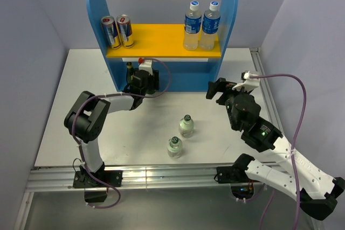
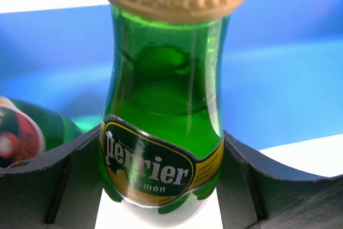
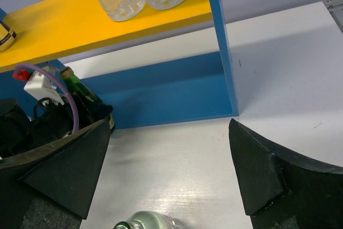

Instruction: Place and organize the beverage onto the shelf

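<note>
Beverage bottles stood partly on the shelf (image 1: 95, 4), partly on the table (image 1: 81, 133). Your left claw (image 2: 161, 191) was partly closed, its dark fingers (image 2: 75, 181) pressed against both sides of an upright green glass bottle (image 2: 161, 105) with a gold cap. It held that bottle at the shelf's lower level, toward the 9 o'clock end, in front of the blue back. Your right claw (image 3: 169, 154) gaped wide and gripped nothing. It hung over the table at about 3 o'clock from the left one, just before the shelf's 3 o'clock corner.

You had two green bottles. The second green bottle (image 2: 37, 130) sat at 9 o'clock of the held one, and you could not tell whether it stood or leaned. Two clear plastic bottles (image 1: 192, 25) with blue labels and white caps stood side by side at the 3 o'clock end of the yellow board (image 1: 161, 41). Two cans (image 1: 117, 30) stood at its 9 o'clock end. Two short clear bottles (image 1: 186, 126) stood upright near the middle of the table, at 6 o'clock from the shelf, close together but apart.

Your table was white, with a metal rail (image 1: 161, 179) along its 6 o'clock edge. Plain pale walls (image 1: 32, 25) closed it in at 9, 12 and 3 o'clock.
</note>
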